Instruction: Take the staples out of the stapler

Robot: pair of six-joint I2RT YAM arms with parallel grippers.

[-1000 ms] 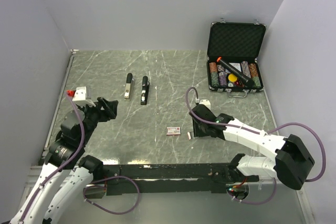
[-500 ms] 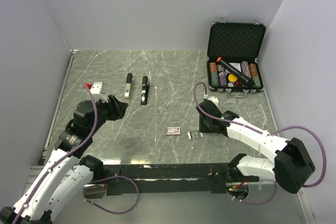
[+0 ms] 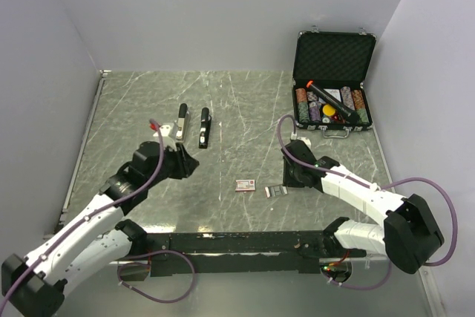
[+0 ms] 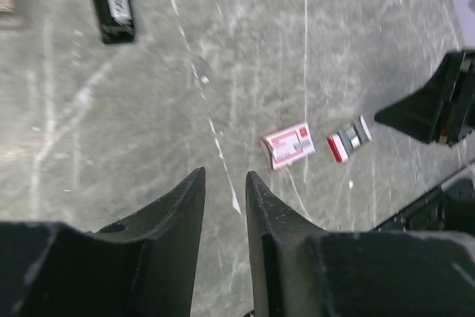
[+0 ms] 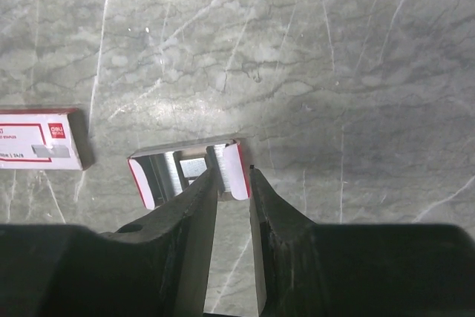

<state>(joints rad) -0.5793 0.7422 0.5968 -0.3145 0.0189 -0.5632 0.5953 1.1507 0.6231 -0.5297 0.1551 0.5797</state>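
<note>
My left arm has swung forward and in toward the middle of the table since a second ago, and its jaws have narrowed. My right arm has drawn back a little, uncovering a small tray. The left gripper (image 4: 224,176) now hangs over bare table with a slim gap between its fingers, holding and touching nothing. The right gripper (image 5: 234,177) is also nearly closed. One red-edged end of the open tray (image 5: 152,180) shows in the gap between its fingertips, but I cannot tell whether they pinch it or only hover above it. The staples (image 5: 177,172) lie as silvery strips inside that one tray. Just left of it sits one flat red-and-white box (image 5: 37,139), close by but apart. Further out, at the left-centre of the table, the stapler (image 3: 182,119) lies flat, black with a silver stretch. One slim black bar (image 3: 204,127) lies parallel just beside it, and I cannot tell if the two belong together. At the far right stands one open black case (image 3: 334,56) holding rows of chips and a black tube.
</note>
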